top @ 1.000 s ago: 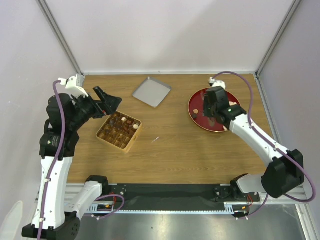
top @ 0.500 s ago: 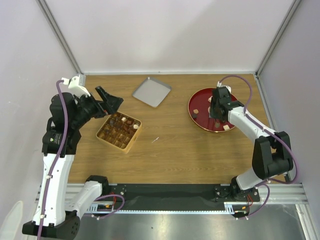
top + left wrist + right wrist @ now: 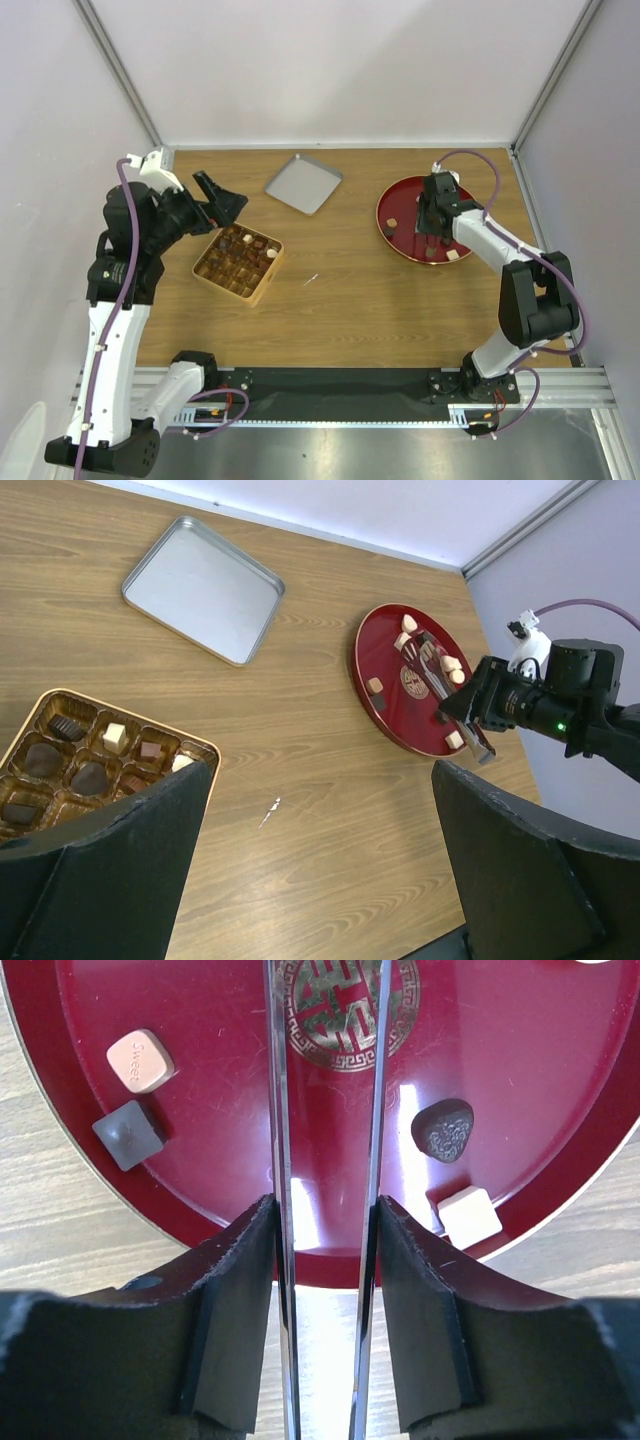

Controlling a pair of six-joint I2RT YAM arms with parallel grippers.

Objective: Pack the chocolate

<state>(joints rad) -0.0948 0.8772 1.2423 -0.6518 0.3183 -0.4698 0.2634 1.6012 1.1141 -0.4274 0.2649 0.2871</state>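
- Because the chocolate (image 3: 446, 1130) comes as bite-sized dark, tan and cream pieces, it probably handles light and hard. It would be easy to scuff or skid on the glossy round red plate (image 3: 520, 1060), so each piece is best nipped gently across opposite sides.
- Loose pieces lie on that plate near the table's far right corner. Others sit in the gold compartmented square box (image 3: 268, 275) toward the left edge.
- Right pincer (image 3: 325, 1260) pinches the long thin metal tongs (image 3: 279, 1110), whose blades are parted over the plate.
- Left pincer (image 3: 218, 197) hangs spread wide and empty, just beyond the box's far corner.
- Right wrist view alone shows pads pressing the blades. The left wrist view shows the box's filled cells clearly.
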